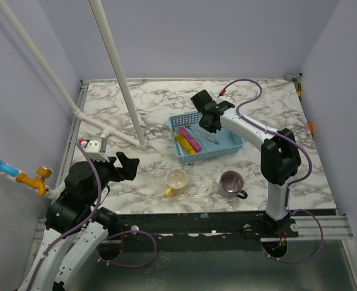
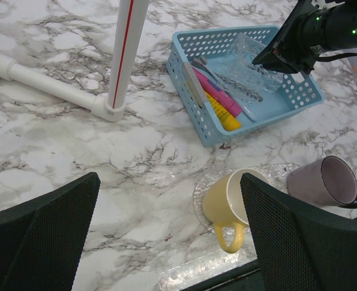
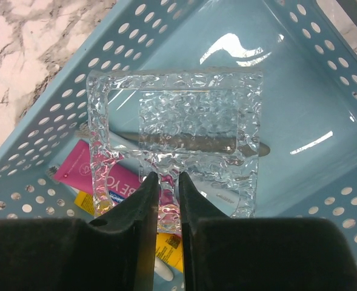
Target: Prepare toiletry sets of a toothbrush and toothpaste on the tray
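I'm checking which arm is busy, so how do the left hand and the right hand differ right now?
The left hand is wide open and empty; the right hand is pinched on the rim of a clear textured tray. The left hand hangs over bare marble table near the yellow mug; the right hand is over the blue basket. Both have black fingers.

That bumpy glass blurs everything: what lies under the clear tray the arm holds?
Under the clear tray, in the blue basket, lie a pink tube, a yellow tube and a slim grey tool, blurred through the glass. The fingers of the right tool cover the tubes' near ends.
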You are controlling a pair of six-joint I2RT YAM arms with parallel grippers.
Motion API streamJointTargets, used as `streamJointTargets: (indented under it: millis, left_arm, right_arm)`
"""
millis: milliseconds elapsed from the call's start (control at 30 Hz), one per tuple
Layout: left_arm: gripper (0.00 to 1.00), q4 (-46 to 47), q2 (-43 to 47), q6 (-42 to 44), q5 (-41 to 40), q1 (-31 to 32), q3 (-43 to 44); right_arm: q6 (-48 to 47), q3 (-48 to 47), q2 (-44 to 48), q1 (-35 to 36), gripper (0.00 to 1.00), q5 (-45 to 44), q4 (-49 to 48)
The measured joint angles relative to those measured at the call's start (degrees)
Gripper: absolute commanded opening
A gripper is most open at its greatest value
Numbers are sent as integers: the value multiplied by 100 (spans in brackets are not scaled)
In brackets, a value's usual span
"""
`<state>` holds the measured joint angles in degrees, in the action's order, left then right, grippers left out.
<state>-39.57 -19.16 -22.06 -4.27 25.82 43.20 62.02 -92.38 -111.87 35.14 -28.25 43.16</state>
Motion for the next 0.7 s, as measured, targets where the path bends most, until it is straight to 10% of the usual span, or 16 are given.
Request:
streamJointTargets:
  millis: [167,700]
  left_arm:
    - [99,0,0,0,0,0,0]
    - [99,0,-68,0,-2,0,0]
  right_arm:
    - [-297,-170,-11,0,0,-4,50]
    - [-1633,-297,514,2,0,2,-9]
